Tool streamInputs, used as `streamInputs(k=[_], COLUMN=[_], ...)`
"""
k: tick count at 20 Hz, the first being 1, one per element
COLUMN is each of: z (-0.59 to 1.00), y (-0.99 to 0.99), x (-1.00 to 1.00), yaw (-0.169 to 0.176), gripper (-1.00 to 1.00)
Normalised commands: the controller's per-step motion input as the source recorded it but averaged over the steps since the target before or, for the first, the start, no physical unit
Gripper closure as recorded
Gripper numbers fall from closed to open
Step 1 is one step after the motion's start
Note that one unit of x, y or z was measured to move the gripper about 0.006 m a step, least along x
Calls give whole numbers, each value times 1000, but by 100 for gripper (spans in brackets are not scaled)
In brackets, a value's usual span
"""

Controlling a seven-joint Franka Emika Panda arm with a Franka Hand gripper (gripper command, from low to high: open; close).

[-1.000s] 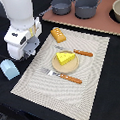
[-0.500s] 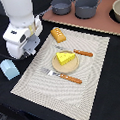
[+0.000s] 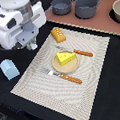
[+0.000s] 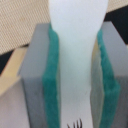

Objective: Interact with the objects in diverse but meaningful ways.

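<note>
In the wrist view my gripper (image 4: 75,75) is shut on a smooth white piece (image 4: 75,25), which looks like the small white fish-shaped piece, clamped between the green pads (image 4: 51,75). In the exterior view the gripper (image 3: 30,45) hangs over the dark table left of the placemat, beside the golden-brown bread loaf (image 3: 58,34). The yellow holed cheese wedge (image 3: 65,58) lies on a round wooden plate (image 3: 60,69) in the middle of the mat. The pale blue rounded-top block (image 3: 9,68) stands on the dark table off the mat.
A knife (image 3: 78,52) and a fork (image 3: 64,77) with orange handles lie beside the plate on the beige placemat (image 3: 91,69). Two grey pots (image 3: 61,5) (image 3: 86,6) and a bowl (image 3: 117,11) stand at the back.
</note>
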Motion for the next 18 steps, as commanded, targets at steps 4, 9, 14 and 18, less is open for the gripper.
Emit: streamInputs(k=[4, 9, 14, 18], z=[526, 359, 255, 36], y=[-496, -485, -487, -572], x=[865, 908, 908, 826], yaw=[-70, -59, -53, -48], gripper=[100, 100, 100, 100])
